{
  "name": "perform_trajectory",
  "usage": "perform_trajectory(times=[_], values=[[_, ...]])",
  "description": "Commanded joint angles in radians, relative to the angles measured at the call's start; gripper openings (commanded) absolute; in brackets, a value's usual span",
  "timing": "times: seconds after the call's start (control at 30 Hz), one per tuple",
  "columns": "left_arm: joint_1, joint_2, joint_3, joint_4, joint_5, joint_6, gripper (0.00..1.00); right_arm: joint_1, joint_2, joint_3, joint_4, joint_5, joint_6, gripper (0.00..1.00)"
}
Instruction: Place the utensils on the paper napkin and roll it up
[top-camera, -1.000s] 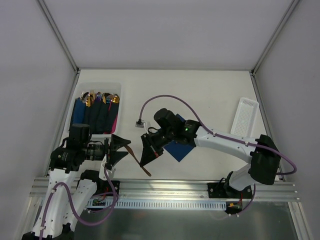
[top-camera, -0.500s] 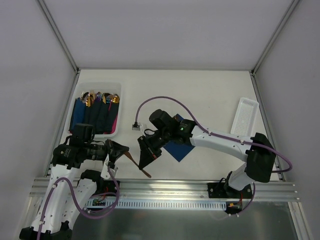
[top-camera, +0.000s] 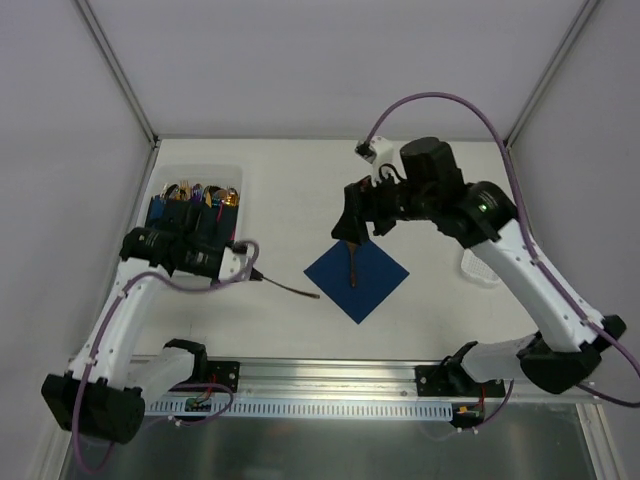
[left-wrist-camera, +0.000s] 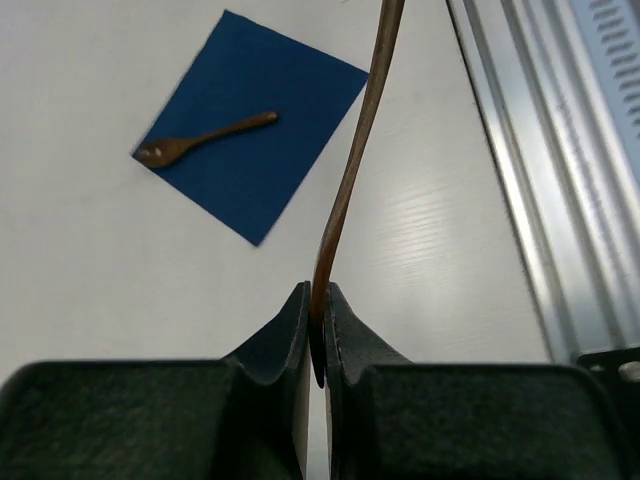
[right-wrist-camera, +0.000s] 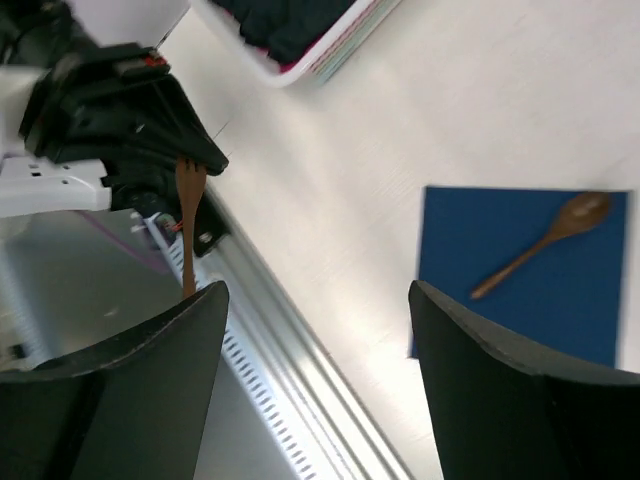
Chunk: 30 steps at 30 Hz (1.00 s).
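Tabletop (top-camera: 460, 151) surrounds paper napkin (top-camera: 378, 288) — left pincer (left-wrist-camera: 318, 300) clamps utensil (left-wrist-camera: 350, 180), right pincer (right-wrist-camera: 317, 295) spread wide.

Robot lab: white enclosure walls (top-camera: 60, 150), aluminium mounting rail (top-camera: 330, 372)

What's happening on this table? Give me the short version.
The left gripper is shut on one gold-bronze utensil, holding it out near the navy napkin. A spoon lies on the napkin, and the right gripper hangs open above it. Nothing is rolled yet.
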Motion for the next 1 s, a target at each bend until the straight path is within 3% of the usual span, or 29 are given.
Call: perform_trajectory(times=[0.0,0.07,0.27,0.33,0.5,0.63,0.97], values=[[-0.019,0.166,0.155,-0.006,0.030,-0.456,0.00,0.042,-0.139,0.025,-0.166,0.240,-0.152,0.76],[-0.046,0.315,0.267,-0.035,0.001,-0.667,0.00,0.056,-0.185,-0.005,-0.163,0.296,-0.189,0.75],[-0.105,0.704,0.492,-0.399,0.082,-0.685,0.00,0.238,-0.254,-0.035,-0.240,0.476,-0.295,0.67],[-0.125,0.762,0.488,-0.403,0.085,-0.720,0.00,0.331,-0.218,-0.022,-0.269,0.553,-0.313,0.65],[-0.237,0.812,0.476,-0.403,0.088,-0.795,0.00,0.531,-0.058,0.009,-0.356,0.727,-0.387,0.58],[-0.292,0.837,0.474,-0.403,0.112,-0.856,0.00,0.665,0.037,-0.012,-0.318,0.820,-0.444,0.52],[-0.336,0.829,0.449,-0.400,0.165,-0.956,0.00,0.686,0.052,-0.124,-0.245,0.882,-0.468,0.51]])
